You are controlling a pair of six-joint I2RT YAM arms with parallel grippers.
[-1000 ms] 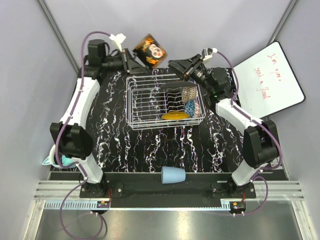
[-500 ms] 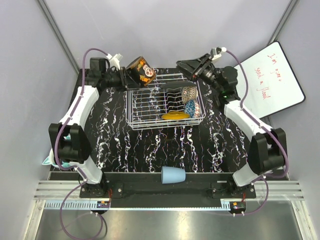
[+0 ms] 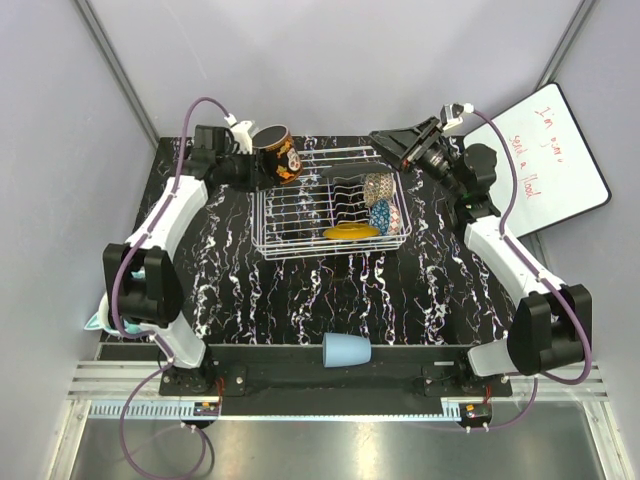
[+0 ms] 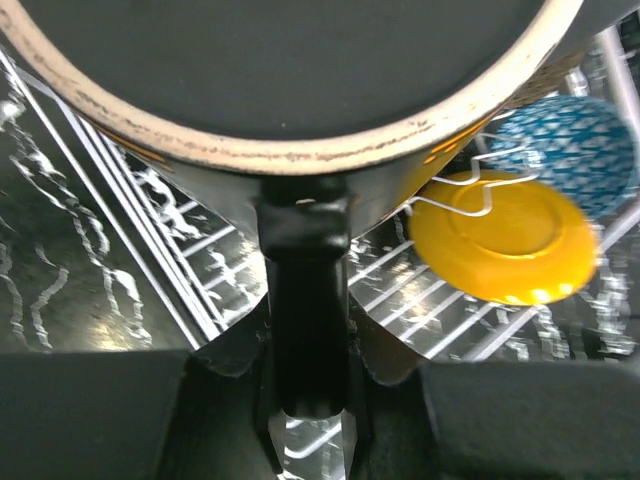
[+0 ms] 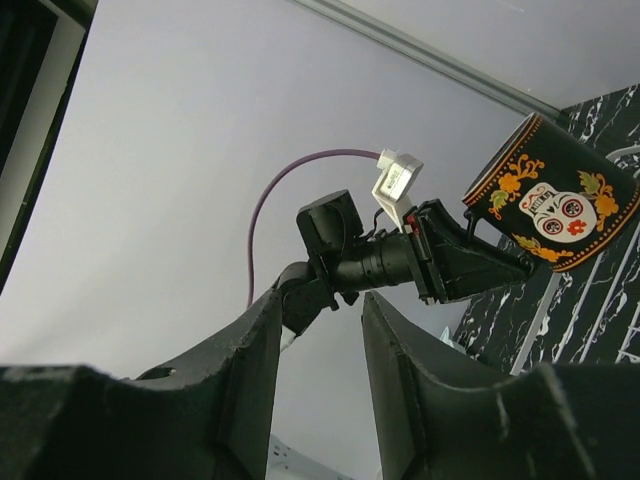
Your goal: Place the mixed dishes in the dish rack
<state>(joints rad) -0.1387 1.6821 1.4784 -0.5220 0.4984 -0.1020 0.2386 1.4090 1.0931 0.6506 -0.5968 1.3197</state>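
My left gripper (image 3: 250,165) is shut on the black handle of a dark skull-patterned mug (image 3: 276,153) with orange trim, and holds it over the far left corner of the white wire dish rack (image 3: 290,215). In the left wrist view the mug's cream rim (image 4: 300,150) fills the top, with my gripper (image 4: 308,400) clamped on the handle. The rack holds a yellow-orange plate (image 3: 350,232), a blue patterned bowl (image 3: 381,214) and a pinkish speckled bowl (image 3: 377,187). My right gripper (image 3: 405,142) is open and empty above the rack's far right corner. A light-blue cup (image 3: 346,350) lies at the near edge.
A white board with red writing (image 3: 545,160) leans at the right. Teal headphones (image 3: 100,320) lie off the table's left edge. The right wrist view looks across at the left arm and the mug (image 5: 550,200), past my open gripper (image 5: 320,330).
My left gripper has swung the mug down and left, from behind the rack to its far left corner. My right arm has drawn back to the right.
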